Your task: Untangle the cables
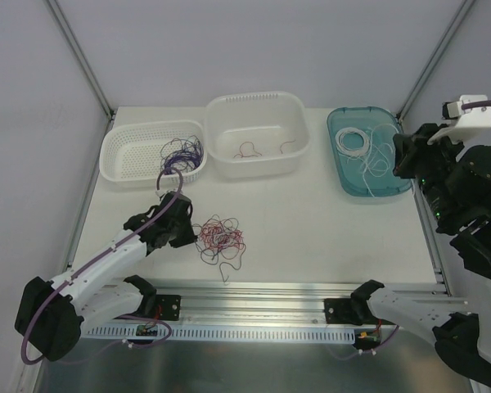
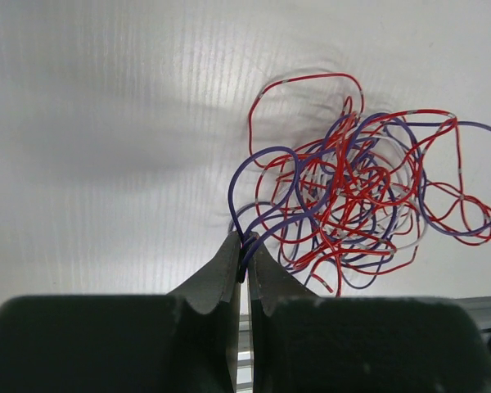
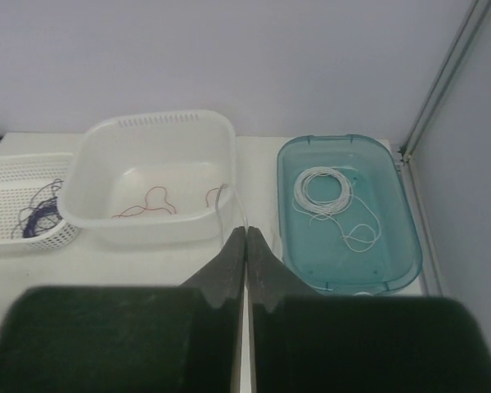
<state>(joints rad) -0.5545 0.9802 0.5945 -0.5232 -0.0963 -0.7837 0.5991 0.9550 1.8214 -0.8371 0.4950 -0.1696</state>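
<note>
- Nearest you, the rail (image 1: 254,307) carries both arm bases. The right arm's lower part is cut off at the corner of the top view.
- Your left gripper (image 2: 245,246) sits low over the table (image 1: 327,237), jaws clamped on a loop of purple cable (image 2: 239,184). The pinch is a dark slit between the fingertips, so you cannot tell how many strands are caught in it.
- The tangle of cables (image 1: 219,237) lies on the table just beside that gripper, on its right. It is red and purple with a few pale strands. In the left wrist view its far side blurs, and the crossings cannot be sorted out.
- Farther back, three containers stand in a row.
- On the left, the lattice basket (image 1: 127,151) holds purple cables (image 1: 182,153). The arm hose (image 1: 159,184) crosses its near corner and hides part of the rim.
- In the middle, the white basin (image 1: 258,102) holds a few red cables (image 1: 250,150), small and faint.
- On the right, the teal tray (image 1: 344,123) holds white cables (image 1: 353,141), part coiled, part loose.
- Your right gripper (image 3: 245,237) hangs raised near the tray's right side, jaws pressed together. A faint pale strand (image 3: 233,205) runs up to the tips, and you cannot tell whether it is pinched.
</note>
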